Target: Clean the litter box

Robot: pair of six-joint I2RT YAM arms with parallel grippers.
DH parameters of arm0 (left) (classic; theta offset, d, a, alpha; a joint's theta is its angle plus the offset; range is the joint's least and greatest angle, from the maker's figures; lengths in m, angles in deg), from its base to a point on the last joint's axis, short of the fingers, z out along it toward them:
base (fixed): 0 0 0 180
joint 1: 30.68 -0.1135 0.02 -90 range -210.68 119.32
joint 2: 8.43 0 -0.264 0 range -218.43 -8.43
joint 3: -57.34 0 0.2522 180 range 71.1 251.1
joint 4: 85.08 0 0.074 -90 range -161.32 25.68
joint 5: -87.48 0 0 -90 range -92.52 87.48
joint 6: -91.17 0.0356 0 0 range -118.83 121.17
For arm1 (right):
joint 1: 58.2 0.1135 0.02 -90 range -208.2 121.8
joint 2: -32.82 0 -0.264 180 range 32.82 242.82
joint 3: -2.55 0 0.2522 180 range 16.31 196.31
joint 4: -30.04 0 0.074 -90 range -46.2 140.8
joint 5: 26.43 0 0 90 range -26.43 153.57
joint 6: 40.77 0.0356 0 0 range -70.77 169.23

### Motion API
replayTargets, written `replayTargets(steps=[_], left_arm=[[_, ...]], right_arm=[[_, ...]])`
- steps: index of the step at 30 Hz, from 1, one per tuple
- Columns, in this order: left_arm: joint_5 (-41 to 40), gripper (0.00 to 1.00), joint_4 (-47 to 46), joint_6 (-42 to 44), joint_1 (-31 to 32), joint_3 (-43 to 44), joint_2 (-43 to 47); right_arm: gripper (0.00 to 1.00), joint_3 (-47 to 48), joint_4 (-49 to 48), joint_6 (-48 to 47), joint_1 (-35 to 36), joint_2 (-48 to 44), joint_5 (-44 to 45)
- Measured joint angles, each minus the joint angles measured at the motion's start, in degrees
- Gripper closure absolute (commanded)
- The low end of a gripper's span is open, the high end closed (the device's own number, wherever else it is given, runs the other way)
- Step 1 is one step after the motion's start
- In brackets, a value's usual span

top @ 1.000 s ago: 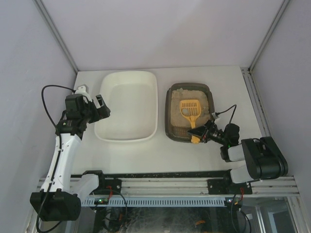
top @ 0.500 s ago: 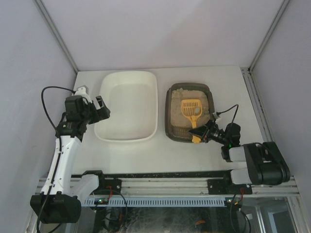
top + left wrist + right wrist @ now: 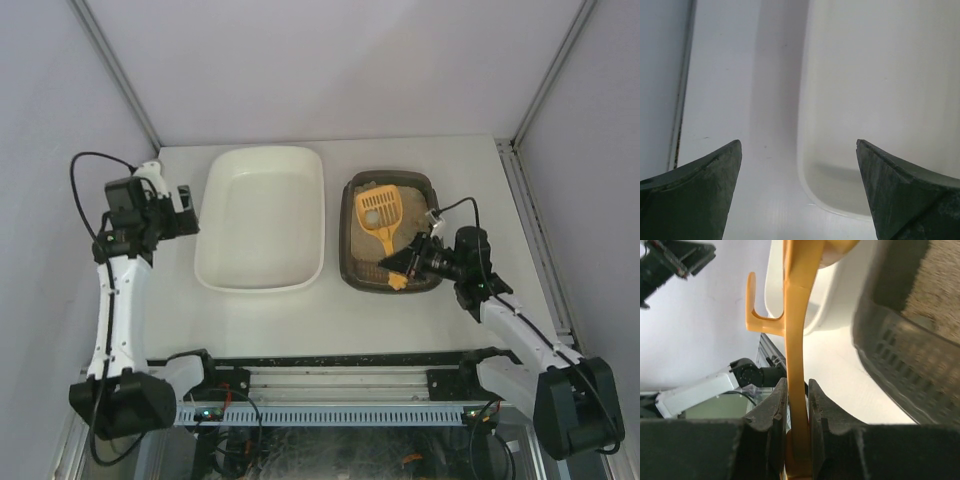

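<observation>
At the left of the white bench [image 3: 440,160], the left claw [image 3: 188,212] is held wide open with nothing between its fingers, just beside the left wall of a large cream-white rounded-rectangular plastic tub [image 3: 262,220]. Only the smooth white floor and walls of this tub are seen.

To the right of the tub and close beside it, near the middle right of the bench, the dark grey-brown rounded-rectangular plastic litter box [image 3: 346,240] is set. Beige sandy litter [image 3: 362,248] is spread across its floor. The slotted head of a yellow-orange plastic scoop [image 3: 379,208] is seen over the far half of the litter; whether it touches the sand cannot be told. A pale patch is seen in the head, but what it is cannot be made out. The handle [image 3: 392,252] runs back to the near right corner of the box, where it is clamped by the right claw [image 3: 405,264], whose fingers are nearly closed on it.

From the left wrist, only the near left corner of the tub and the bare bench beside it are shown between the spread fingertips [image 3: 715,170]. From the right wrist, the grip is seen close up: the thin handle is pinched edge-on between the dark pads [image 3: 771,415], a small hook [image 3: 756,315] juts from its side, and the perforated wall of the litter box rises at the right.
</observation>
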Motion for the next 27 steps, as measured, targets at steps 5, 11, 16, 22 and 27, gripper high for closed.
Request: replayTargets(steps=[5, 11, 16, 22, 27], left_arm=[[5.90, 0.01, 6.51, 2.99, -11.61, 10.29, -10.71], [8.98, 0.02, 13.68, 4.96, -14.60, 15.32, -20.37], [11.43, 0.00, 17.94, 6.99, -14.93, 15.91, -21.51], [15.30, 0.00, 22.03, 9.99, -14.97, 19.80, -23.98], [17.62, 0.00, 23.76, 11.82, -14.99, 20.46, -25.59]], right_arm=[[1.00, 14.53, 15.43, -7.74, 9.51, 3.34, 5.68], [1.00, 37.48, 35.58, -17.51, 27.45, 18.64, 21.70], [1.00, 51.91, 49.37, -22.82, 38.21, 32.24, 36.02], [1.00, 63.23, 64.70, -27.69, 47.84, 44.13, 56.13], [1.00, 69.31, 73.59, -30.73, 55.47, 48.39, 71.71]])
